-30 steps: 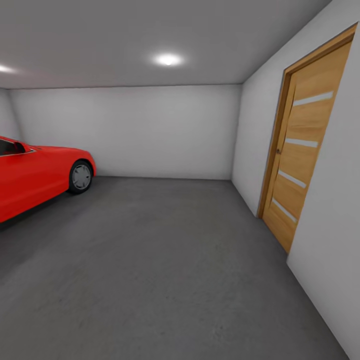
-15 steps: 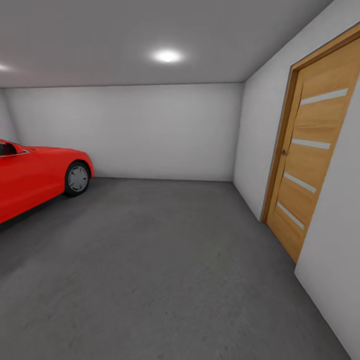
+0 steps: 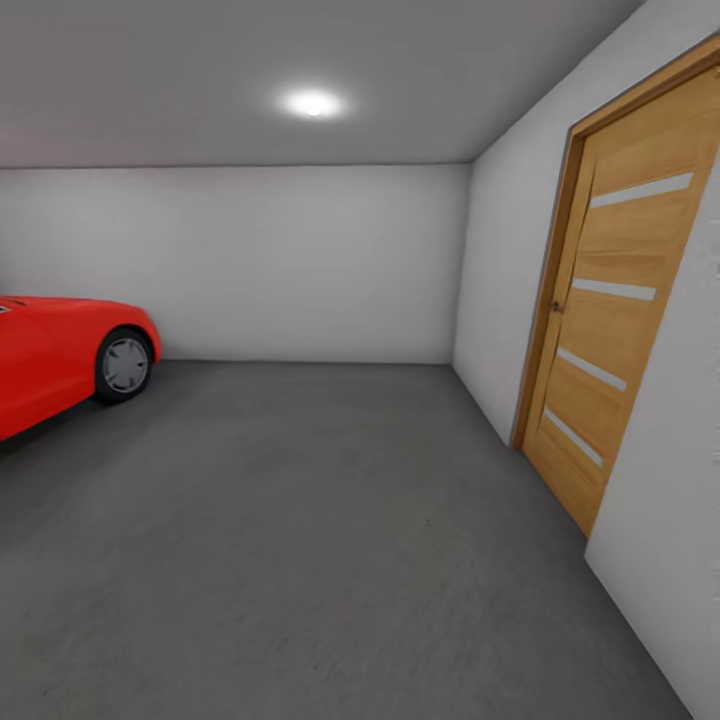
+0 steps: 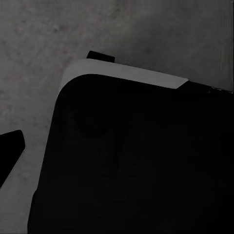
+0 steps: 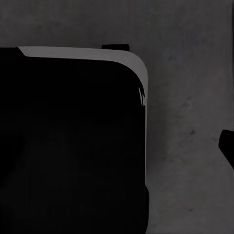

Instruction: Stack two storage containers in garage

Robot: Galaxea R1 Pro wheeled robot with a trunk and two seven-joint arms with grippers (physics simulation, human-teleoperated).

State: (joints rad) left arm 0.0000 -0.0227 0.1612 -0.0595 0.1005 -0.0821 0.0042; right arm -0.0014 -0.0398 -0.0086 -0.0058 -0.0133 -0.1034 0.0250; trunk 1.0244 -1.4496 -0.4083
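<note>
Head view: the garage, plain white-grey back wall (image 3: 300, 265), grey ceiling with 1 round ceiling light (image 3: 312, 102). The floor (image 3: 300, 540) is dark grey mottled concrete. 1 red car (image 3: 50, 355) stands at the left edge, front end and 1 wheel showing. 1 wooden door (image 3: 610, 300) with 4 pale horizontal strips is set in the right wall, shut.

Left wrist view: 1 large black body with a pale rounded edge, the robot's base (image 4: 131, 156), over grey concrete. 1 dark pointed shape at the picture's edge may be a fingertip; whether the left fingers are spread or pressed together cannot be told.

Right wrist view: the same black body with a pale rim over concrete. 1 dark shape at the edge; finger state cannot be told.

Storage containers: none seen.
</note>
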